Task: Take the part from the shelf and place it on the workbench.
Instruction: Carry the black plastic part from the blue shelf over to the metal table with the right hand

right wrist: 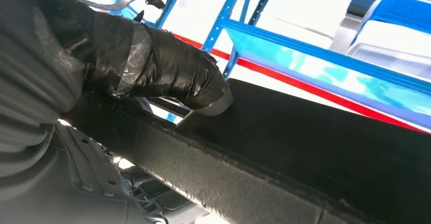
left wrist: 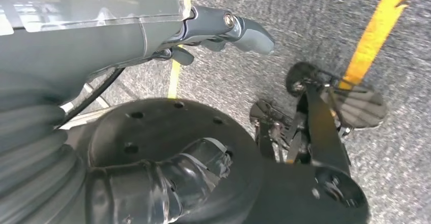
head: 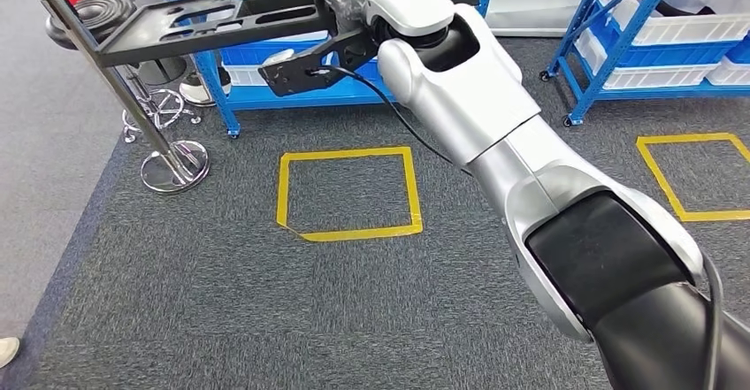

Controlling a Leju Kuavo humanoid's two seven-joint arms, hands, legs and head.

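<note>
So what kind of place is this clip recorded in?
Likely a factory or warehouse test area: blue shelving racks with white bins, yellow taped floor squares, and a stanchion post.

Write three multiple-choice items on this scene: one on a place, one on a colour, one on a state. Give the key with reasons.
1. Where is the black part?
A. on the carpet
B. held up above the carpet
C. inside a white bin

2. What colour are the tape squares on the floor?
A. yellow
B. red
C. green

3. What is the right hand doing?
A. hanging free
B. gripping the part
C. resting on a shelf

Key: B, the head view shows the part raised over the floor; A, both outlines are yellow; B, the right wrist view shows the thumb pressed on the part's edge.
</note>
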